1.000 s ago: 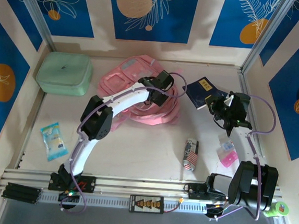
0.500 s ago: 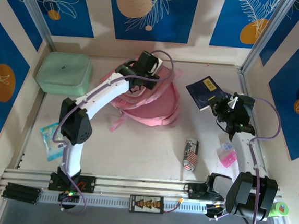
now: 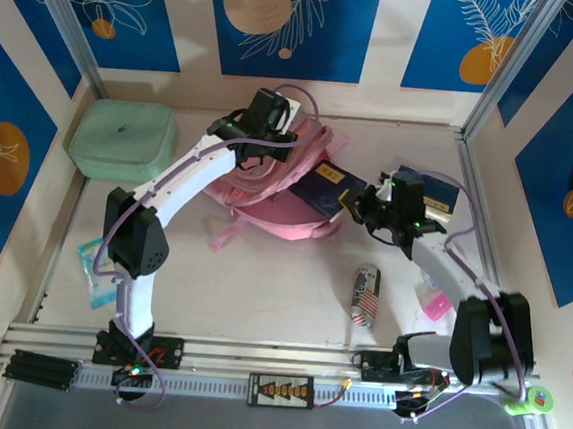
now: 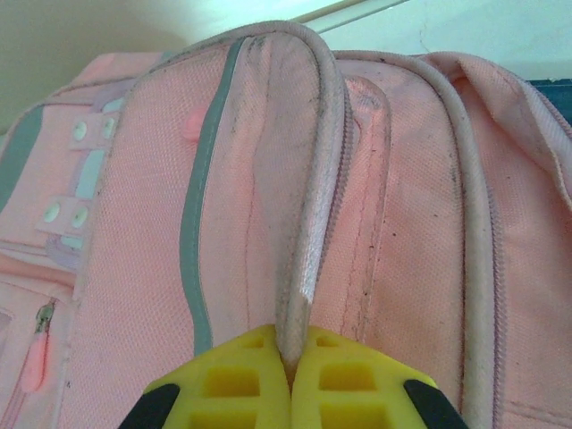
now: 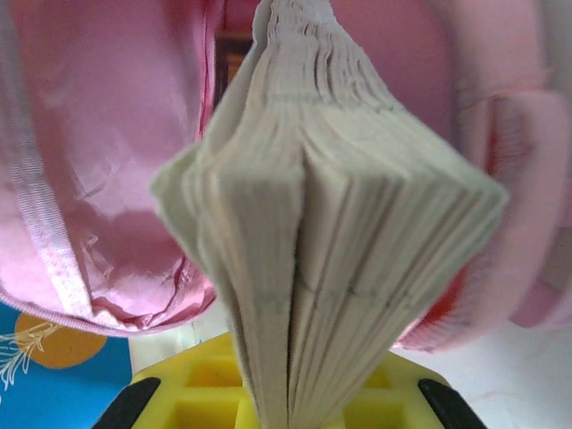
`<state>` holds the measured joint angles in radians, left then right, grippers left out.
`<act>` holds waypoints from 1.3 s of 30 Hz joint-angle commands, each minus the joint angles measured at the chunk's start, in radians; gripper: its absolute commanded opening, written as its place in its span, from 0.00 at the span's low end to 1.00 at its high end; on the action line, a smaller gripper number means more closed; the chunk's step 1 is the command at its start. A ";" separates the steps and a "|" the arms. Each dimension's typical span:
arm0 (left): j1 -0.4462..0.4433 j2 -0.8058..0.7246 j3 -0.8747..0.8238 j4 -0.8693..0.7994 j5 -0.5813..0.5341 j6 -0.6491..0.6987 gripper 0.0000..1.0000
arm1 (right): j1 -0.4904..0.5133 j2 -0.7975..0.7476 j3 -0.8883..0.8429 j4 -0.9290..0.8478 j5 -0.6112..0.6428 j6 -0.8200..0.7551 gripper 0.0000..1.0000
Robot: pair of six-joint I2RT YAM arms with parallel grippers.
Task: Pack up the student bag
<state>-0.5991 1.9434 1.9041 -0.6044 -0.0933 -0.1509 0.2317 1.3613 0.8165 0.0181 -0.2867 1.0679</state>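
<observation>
Since the bag's mouth must gape for loading, the left pincer is clenched on a pink zipper-edged flap of the student bag, lifting it (bag lies upper-centre of the top view, on the surface). Right pincer grasps a thick book, pages fanning toward its wrist cam, far end aimed at the opening from the right. Next, prob. slide it in; loose pages could snag the lining.
</observation>
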 commanded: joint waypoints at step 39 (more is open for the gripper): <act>0.130 -0.101 -0.073 0.187 0.213 -0.109 0.00 | 0.183 0.738 0.721 -0.119 -0.157 0.185 0.57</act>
<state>-0.4881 1.8862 1.8362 -0.5282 0.0944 -0.2390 0.4324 2.1792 1.5974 -0.0414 -0.3809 1.2648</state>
